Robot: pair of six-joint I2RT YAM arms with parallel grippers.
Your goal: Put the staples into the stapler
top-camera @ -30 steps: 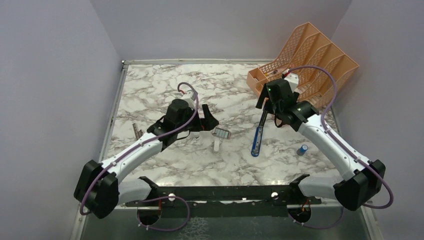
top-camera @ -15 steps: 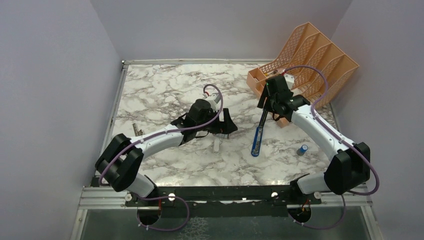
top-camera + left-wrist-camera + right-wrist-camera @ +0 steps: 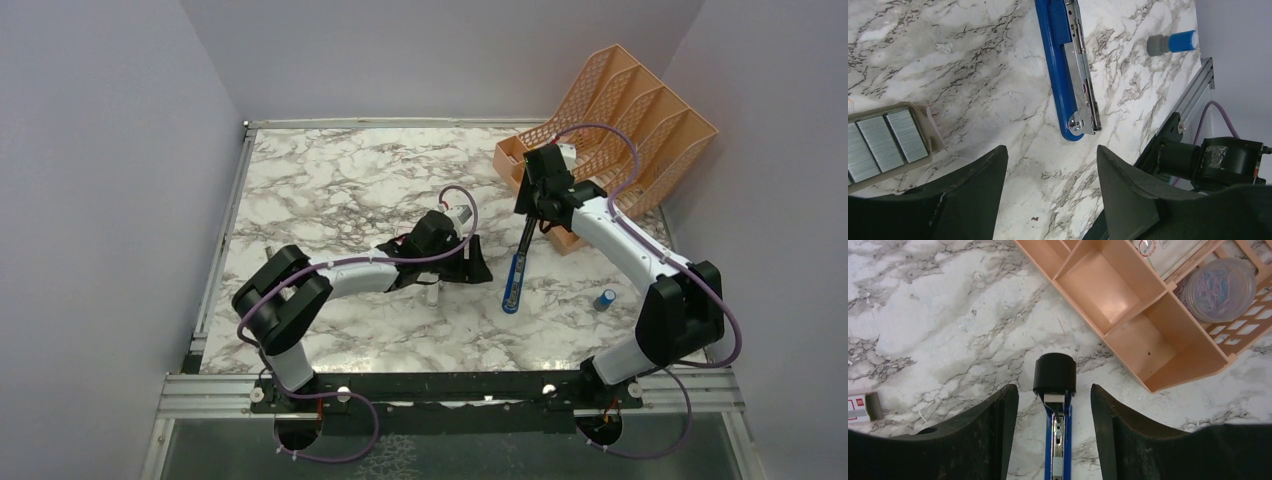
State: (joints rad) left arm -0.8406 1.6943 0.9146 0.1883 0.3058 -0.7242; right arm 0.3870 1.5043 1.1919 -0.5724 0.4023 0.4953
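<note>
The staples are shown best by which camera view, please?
Left wrist: the staples lie in plain sight, grey rows cut off at the frame edge. From above, the left gripper hides them. Right wrist shows none.

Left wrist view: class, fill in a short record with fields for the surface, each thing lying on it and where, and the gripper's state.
surface: marbled table
staples: grey rows in a beige tray, at the left edge
blue tool: long, silver channel facing up, top centre
small cylinder: blue with a grey end, top right
left gripper: open, nothing between its fingers
</note>
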